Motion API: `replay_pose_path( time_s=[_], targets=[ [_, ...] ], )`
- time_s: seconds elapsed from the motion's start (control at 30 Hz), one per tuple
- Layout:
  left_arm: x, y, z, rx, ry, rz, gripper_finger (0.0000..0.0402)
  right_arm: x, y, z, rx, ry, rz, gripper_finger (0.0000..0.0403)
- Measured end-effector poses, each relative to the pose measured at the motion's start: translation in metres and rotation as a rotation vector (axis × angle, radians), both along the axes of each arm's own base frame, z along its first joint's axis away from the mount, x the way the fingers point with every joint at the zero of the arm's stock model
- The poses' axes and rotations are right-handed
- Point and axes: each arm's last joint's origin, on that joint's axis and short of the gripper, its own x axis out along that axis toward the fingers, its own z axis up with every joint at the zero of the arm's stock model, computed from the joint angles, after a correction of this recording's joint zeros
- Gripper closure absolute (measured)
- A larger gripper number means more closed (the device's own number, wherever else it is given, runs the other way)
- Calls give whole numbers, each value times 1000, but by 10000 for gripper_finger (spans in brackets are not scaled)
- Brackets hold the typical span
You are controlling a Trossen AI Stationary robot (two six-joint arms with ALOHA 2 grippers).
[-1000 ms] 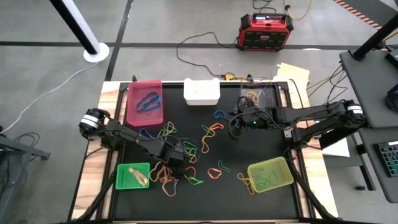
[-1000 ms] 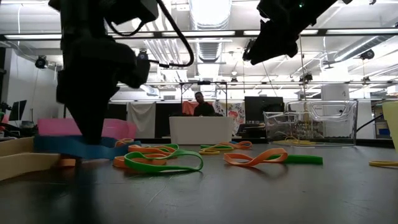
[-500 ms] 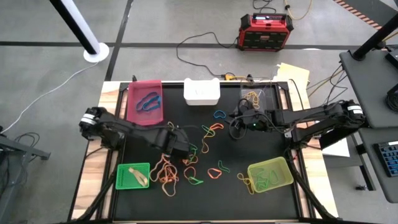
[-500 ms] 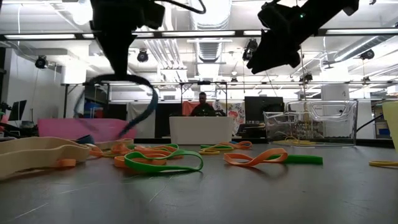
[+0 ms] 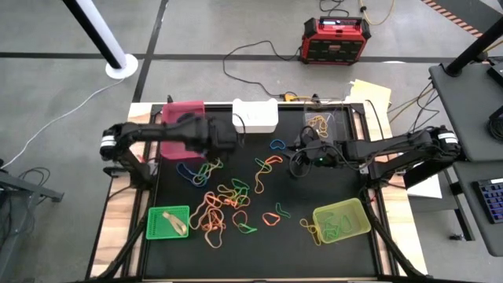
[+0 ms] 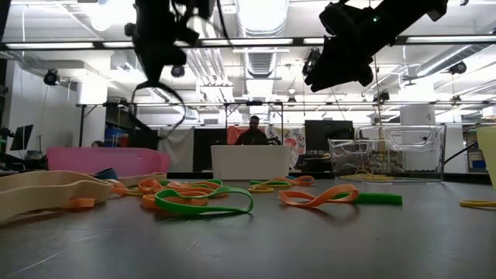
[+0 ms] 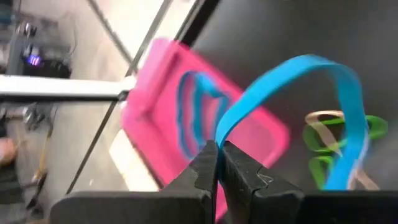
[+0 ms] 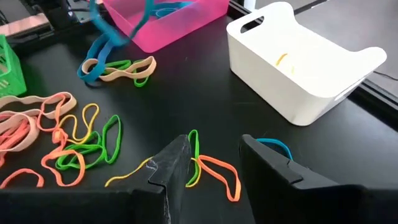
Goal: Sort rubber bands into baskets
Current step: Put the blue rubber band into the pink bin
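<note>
My left gripper [image 5: 225, 135] is raised beside the magenta-pink basket [image 5: 182, 118] and shut on a blue rubber band [image 7: 298, 68], which also shows in the low view [image 6: 160, 93]. My right gripper [image 5: 293, 156] is open and empty above the mat's far middle. Its fingers stand over an orange band [image 8: 217, 171] and a green one. Many bands [image 5: 224, 203] lie loose on the black mat. The pink basket holds blue bands [image 7: 196, 112]. The white basket [image 5: 255, 115], clear basket [image 5: 326, 122], green basket [image 5: 169, 222] and yellow-green basket [image 5: 341, 220] stand around the mat. My left gripper pinches the blue band between its two fingertips at one spot of the loop [image 7: 219, 138]. The rest of the loop arches out past the fingers and hangs free, lifted clear of the mat, slack.
A blue and a tan band [image 8: 118, 67] lie on the mat by the pink basket. The red-and-black box [image 5: 336, 39] and cables lie on the floor beyond the table's far edge. A person [image 6: 253, 133] is in the room behind.
My left gripper has risen from the band pile at the mat's near left and swung toward the far edge, to beside the pink basket. The blue band has come with it, lifted clear of the mat and hanging free.
</note>
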Motion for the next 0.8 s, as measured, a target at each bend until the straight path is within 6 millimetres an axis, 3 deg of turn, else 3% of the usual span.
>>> replay_pose_path(
  time_s=[0.43, 0.63, 0.8],
  targets=[
    [-50, 109, 6, -77, 94, 253, 402, 9, 0, -11, -11, 30, 6, 267],
    [-70, 140, -2, -116, 100, 331, 400, 11, 0, -13, -10, 34, 6, 266],
    [-80, 153, -20, -184, 101, 336, 362, 11, 0, -13, -10, 35, 6, 260]
  ],
)
